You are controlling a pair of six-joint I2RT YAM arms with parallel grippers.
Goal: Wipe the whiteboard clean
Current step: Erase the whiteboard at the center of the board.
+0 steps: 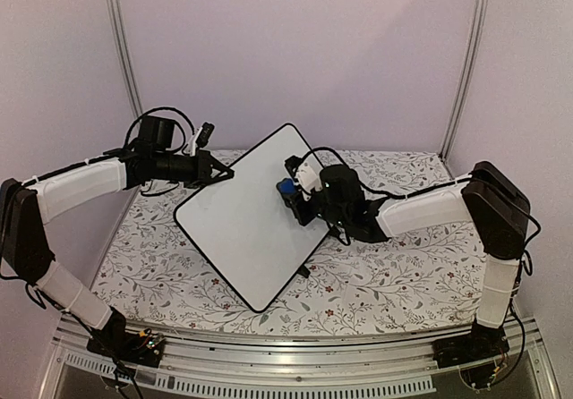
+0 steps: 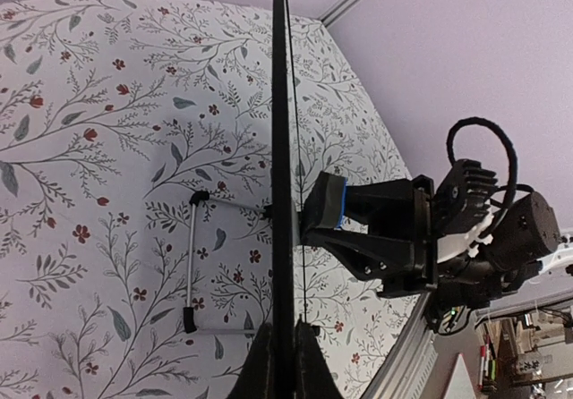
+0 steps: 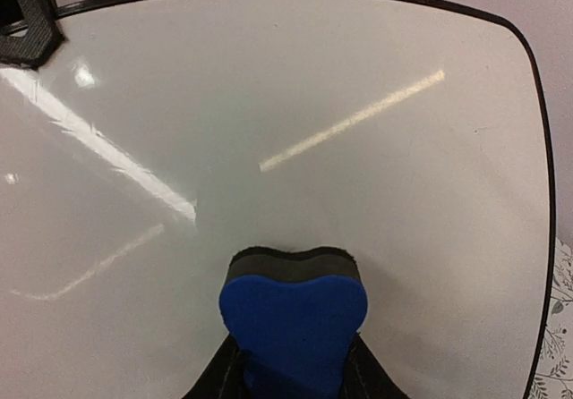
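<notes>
While the left gripper (image 2: 284, 368) pinches its rim at eleven o'clock, the whiteboard (image 1: 246, 229) stands tilted on the table (image 1: 385, 274).
The right gripper (image 3: 294, 368) clamps a blue eraser (image 3: 294, 323) against its white face, toward one o'clock.

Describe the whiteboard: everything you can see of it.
The whiteboard is a large white rectangle with a thin black rim and rounded corners. Its glossy face shows light streaks and, in the right wrist view, no writing. It stands tilted up on the floral table, with a wire stand out behind it. The left gripper is clamped on its upper left edge. The blue eraser, held in the right gripper, presses against its face.
</notes>
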